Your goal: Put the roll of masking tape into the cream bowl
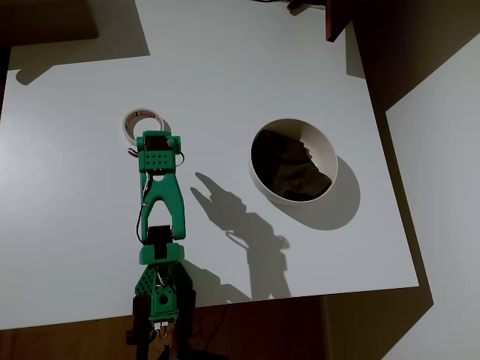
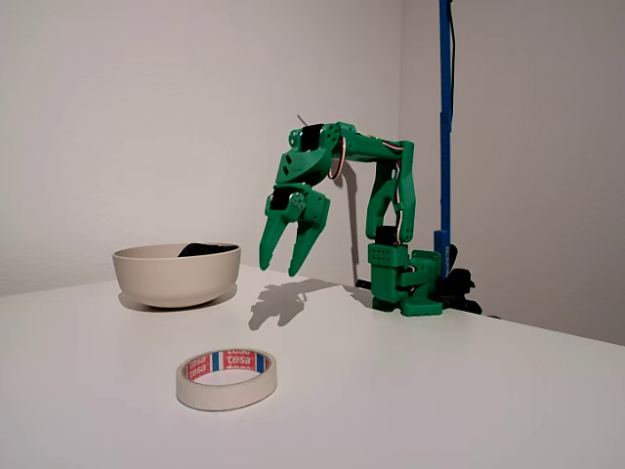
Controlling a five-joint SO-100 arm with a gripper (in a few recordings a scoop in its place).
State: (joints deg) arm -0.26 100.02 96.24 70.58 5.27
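The green tool [image 2: 284, 266] hung above the white counter [image 2: 469, 391], fingers spread and empty. Nearest the fixed camera, the roll of masking tape [image 2: 227, 378] lay flat. Farther back stood the cream bowl [image 2: 176, 275]. A good grasp likely meant descending straight, one finger inside the ring, one outside.
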